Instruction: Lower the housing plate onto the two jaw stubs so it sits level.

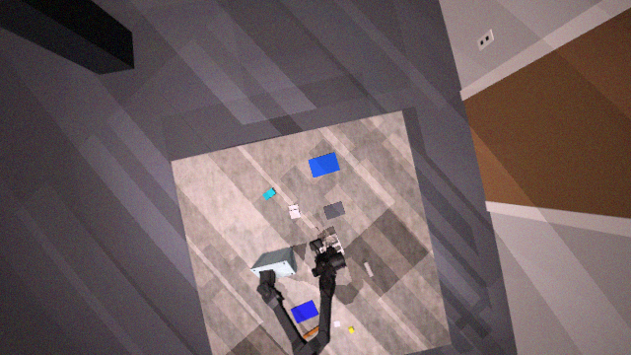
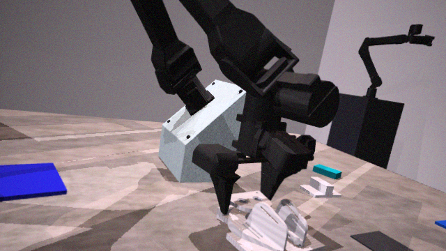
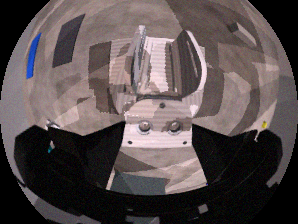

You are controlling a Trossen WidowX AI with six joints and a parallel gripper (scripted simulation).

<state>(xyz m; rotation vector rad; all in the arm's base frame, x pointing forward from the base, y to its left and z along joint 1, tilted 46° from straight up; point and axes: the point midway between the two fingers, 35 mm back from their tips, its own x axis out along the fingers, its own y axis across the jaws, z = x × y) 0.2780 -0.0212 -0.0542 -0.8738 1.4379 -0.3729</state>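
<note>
Hand spread wide, fingers gripping the pale housing plate by opposite edges, beside two upright jaws

The square counter is mottled beige and taupe, crossed by pale diagonal streaks and darker grey-brown patches. The ridged housing plate is off-white, its two round studs silvery. The hand is matte black. A thin rectangular slab towards the far edge is bright blue.
</note>
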